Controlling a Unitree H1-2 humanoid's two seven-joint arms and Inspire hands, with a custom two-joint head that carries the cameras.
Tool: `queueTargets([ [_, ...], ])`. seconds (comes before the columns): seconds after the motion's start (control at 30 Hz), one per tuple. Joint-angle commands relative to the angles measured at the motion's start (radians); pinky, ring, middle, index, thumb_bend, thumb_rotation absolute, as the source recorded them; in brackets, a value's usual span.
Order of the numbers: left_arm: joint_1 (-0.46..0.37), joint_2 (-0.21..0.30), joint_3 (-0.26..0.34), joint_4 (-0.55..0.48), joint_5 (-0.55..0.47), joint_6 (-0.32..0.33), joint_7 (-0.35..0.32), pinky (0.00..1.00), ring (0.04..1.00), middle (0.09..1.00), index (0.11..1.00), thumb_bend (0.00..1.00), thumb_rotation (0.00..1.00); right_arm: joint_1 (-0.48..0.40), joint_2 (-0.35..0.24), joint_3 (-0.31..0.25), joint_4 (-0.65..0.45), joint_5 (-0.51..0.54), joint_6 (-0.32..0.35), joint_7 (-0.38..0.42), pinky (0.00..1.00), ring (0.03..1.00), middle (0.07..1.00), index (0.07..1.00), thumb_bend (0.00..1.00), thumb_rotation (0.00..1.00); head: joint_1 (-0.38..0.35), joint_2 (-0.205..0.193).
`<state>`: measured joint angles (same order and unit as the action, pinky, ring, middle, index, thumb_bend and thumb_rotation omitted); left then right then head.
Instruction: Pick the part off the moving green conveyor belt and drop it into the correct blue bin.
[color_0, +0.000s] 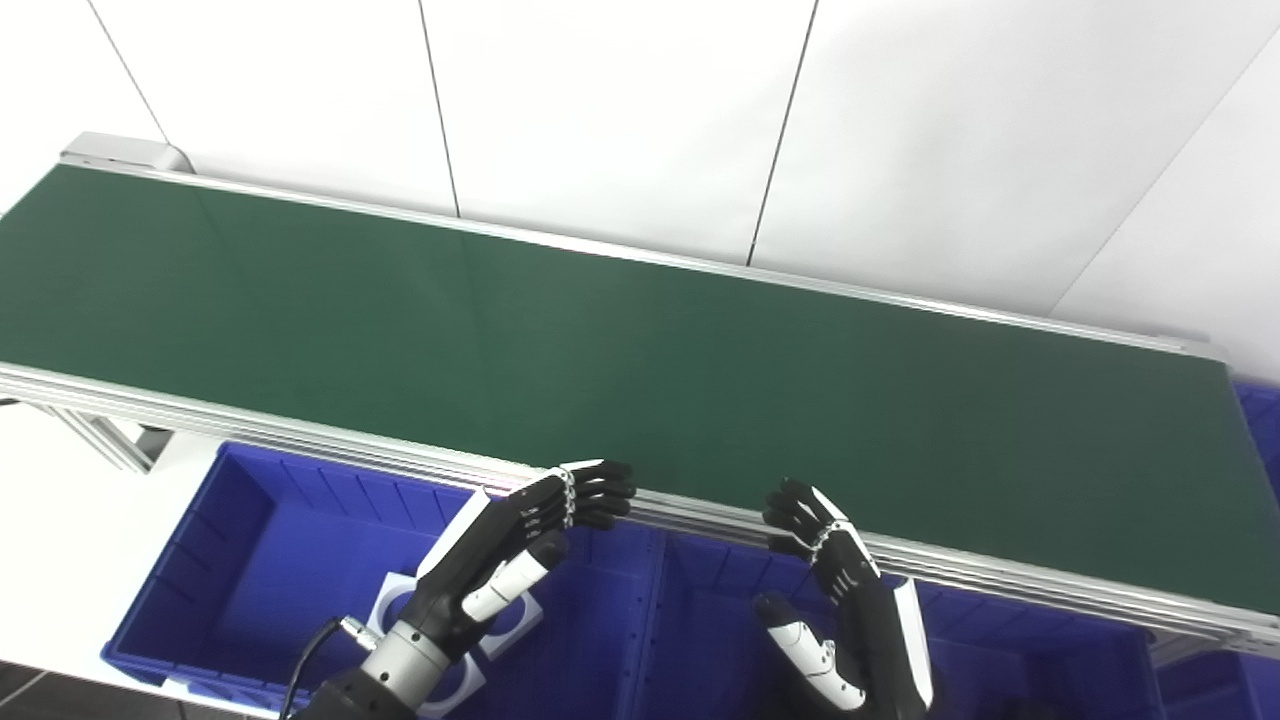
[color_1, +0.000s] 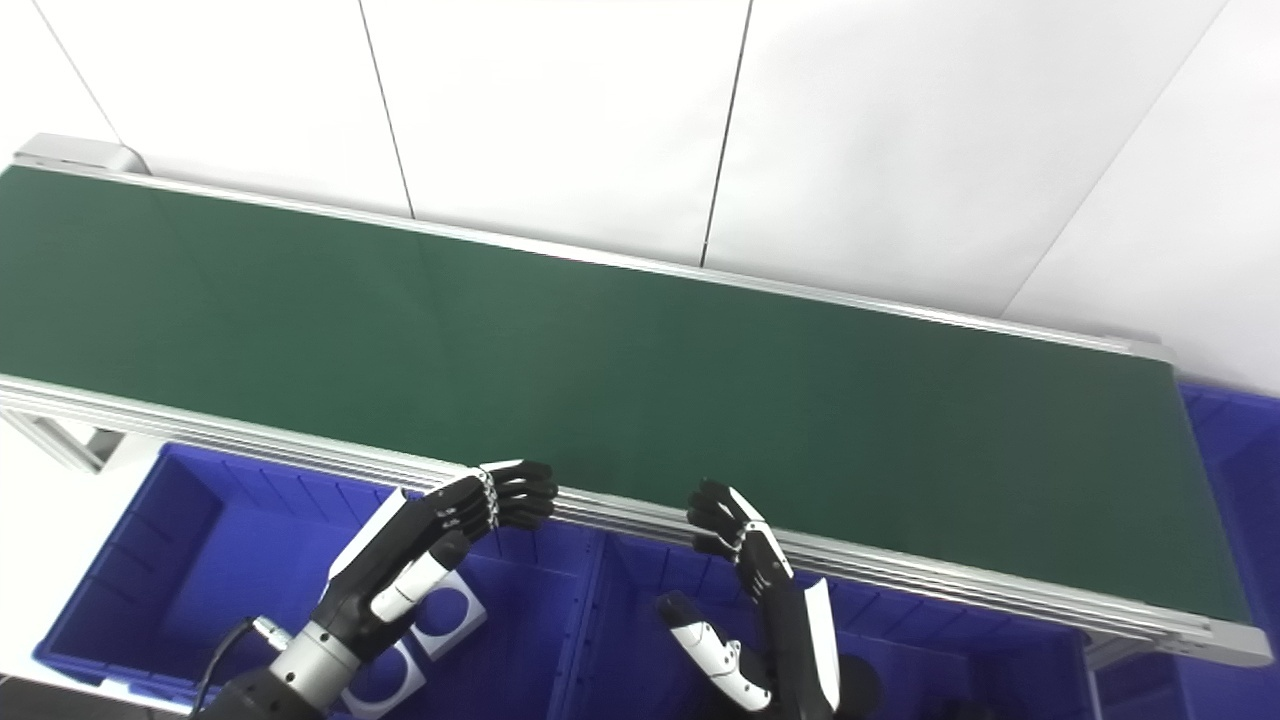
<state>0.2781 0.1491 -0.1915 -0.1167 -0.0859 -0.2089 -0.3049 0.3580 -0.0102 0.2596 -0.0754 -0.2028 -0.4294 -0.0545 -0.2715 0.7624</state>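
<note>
Left blue bin (color_0: 240, 560) below belt's near rail holds white parts with round holes (color_0: 515, 612), partly hidden behind left robot hand (color_0: 520, 540). Left robot hand: fingers together, curled forward, thumb apart, gripping nothing, fingertips (color_0: 610, 490) at near rail. Green conveyor belt (color_0: 600, 360) runs left to right, surface bare. Right robot hand (color_0: 835, 570): fingers apart, slightly curled, empty, tips near rail, above middle blue bin (color_0: 700, 640). Parts just beneath left robot hand, well apart from right.
</note>
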Motion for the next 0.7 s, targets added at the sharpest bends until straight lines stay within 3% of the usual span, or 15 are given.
queueTargets([
  [0.0,-0.009,0.011,0.007,-0.006,-0.036,-0.033,-0.015,0.76,0.767,0.79,0.8,0.77,0.83,0.002,0.018,0.003,-0.029,-0.006,-0.035,-0.009,0.72,0.79,0.813,0.848,0.67,0.65,-0.013,0.005],
  [0.27,-0.035,0.02,0.011,0.033,-0.084,-0.032,-0.049,0.76,0.768,0.789,0.793,0.78,0.8,0.025,0.035,-0.011,-0.065,-0.04,-0.028,-0.016,0.71,0.786,0.815,0.851,0.67,0.67,-0.098,0.037],
  [0.67,-0.07,0.017,0.008,0.072,-0.104,-0.032,-0.085,0.74,0.753,0.767,0.774,0.86,0.77,0.084,0.061,-0.022,-0.141,-0.088,0.013,-0.013,0.71,0.799,0.828,0.863,0.65,0.72,-0.075,0.059],
])
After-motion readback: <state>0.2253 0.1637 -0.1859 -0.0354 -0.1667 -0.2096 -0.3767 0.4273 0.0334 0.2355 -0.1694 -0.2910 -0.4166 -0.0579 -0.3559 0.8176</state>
